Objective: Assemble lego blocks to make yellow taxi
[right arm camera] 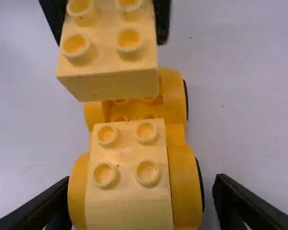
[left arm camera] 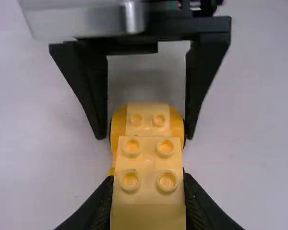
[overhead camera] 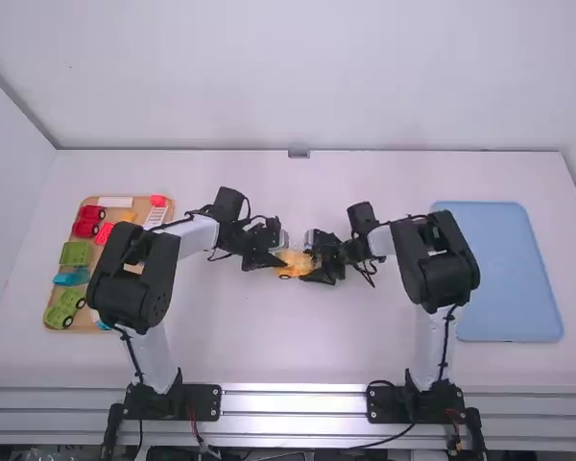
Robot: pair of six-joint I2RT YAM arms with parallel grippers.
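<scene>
My left fingers [left arm camera: 100, 208] clamp a yellow block [right arm camera: 110, 85] over the wheeled base [right arm camera: 183, 177], likely to align them, while my right fingers [left arm camera: 204, 72] stand apart around that base, probably to steady it.

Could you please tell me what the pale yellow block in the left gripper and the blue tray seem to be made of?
The pale yellow block looks like hard moulded plastic with a satin finish: even colour, crisp edges and round studs. The blue tray also looks like plastic, smooth and matt, judging by its uniform colour and rounded corners, though coated metal is possible.
</scene>
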